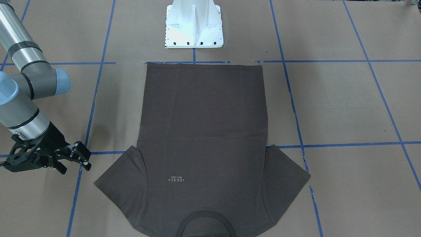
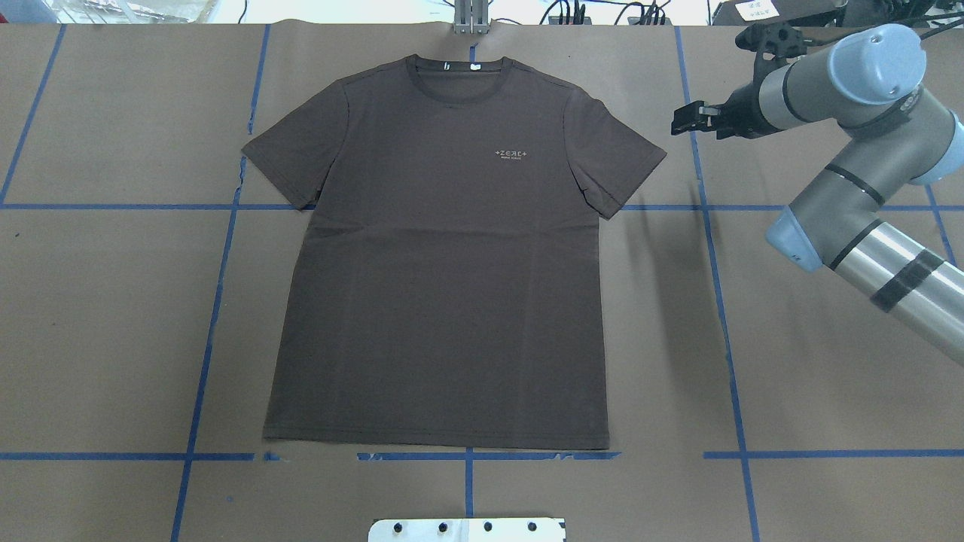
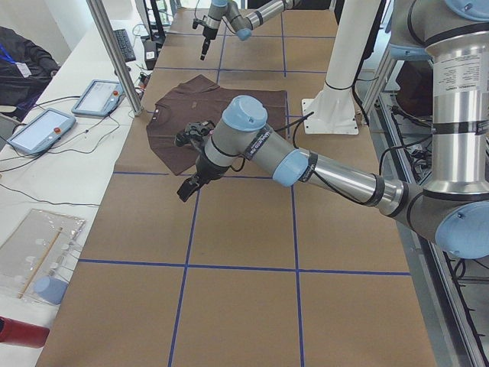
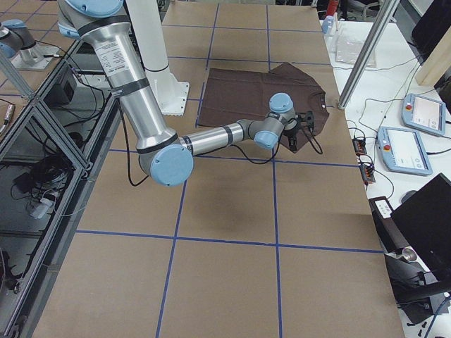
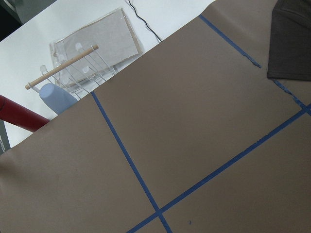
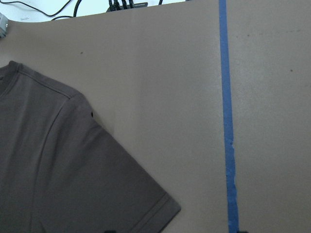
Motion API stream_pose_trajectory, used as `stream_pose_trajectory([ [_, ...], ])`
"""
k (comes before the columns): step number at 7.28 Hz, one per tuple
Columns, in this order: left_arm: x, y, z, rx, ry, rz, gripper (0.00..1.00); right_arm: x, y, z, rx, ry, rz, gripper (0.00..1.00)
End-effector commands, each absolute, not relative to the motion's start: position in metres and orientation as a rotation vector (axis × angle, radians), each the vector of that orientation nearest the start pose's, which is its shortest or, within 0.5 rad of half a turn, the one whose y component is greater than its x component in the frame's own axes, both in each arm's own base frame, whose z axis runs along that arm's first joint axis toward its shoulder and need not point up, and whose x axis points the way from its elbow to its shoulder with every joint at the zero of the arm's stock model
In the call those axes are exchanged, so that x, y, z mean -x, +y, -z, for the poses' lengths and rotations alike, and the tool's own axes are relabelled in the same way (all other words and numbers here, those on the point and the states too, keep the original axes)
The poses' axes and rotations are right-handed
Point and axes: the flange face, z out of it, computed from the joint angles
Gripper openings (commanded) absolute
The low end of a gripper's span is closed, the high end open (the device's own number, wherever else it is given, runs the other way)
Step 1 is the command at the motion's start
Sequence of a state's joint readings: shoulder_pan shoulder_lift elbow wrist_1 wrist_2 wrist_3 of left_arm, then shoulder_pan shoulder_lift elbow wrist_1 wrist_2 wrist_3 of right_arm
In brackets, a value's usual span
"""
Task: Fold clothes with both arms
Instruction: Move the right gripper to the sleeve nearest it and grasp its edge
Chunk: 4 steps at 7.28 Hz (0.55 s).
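The shirt (image 2: 437,263) lies flat and face up in the middle of the table (image 2: 791,361). Both sleeves are spread, the collar (image 2: 459,79) is at the far edge from me, and the hem is near my pedestal (image 1: 194,26). The logo (image 2: 514,154) faces up.

My right claw (image 1: 74,163) hangs over bare paper just beside the right sleeve (image 2: 617,158) without touching it. Its fingers stand apart and have nothing between them.

My left claw (image 3: 187,187) points down over the paper off the shirt's left side, clear of the cloth. It shows only from the side, so I cannot tell how wide it stands, but it holds nothing.
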<state>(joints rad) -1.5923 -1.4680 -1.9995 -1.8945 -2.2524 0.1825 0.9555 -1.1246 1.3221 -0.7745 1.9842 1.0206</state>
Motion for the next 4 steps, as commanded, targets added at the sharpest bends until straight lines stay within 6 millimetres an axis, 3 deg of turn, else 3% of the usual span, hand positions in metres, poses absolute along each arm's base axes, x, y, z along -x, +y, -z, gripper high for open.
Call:
stream_pose_trajectory([
  [1,0.08,-0.452,-0.462,-0.688,0.592,-0.37,1.0,0.358,-0.641,-0.438,-0.413,-0.95,-0.17,0.73],
  [4,0.08,-0.452,-0.462,-0.688,0.592,-0.37,1.0,0.381,-0.64,-0.442,-0.42,-0.922,-0.169,0.71],
])
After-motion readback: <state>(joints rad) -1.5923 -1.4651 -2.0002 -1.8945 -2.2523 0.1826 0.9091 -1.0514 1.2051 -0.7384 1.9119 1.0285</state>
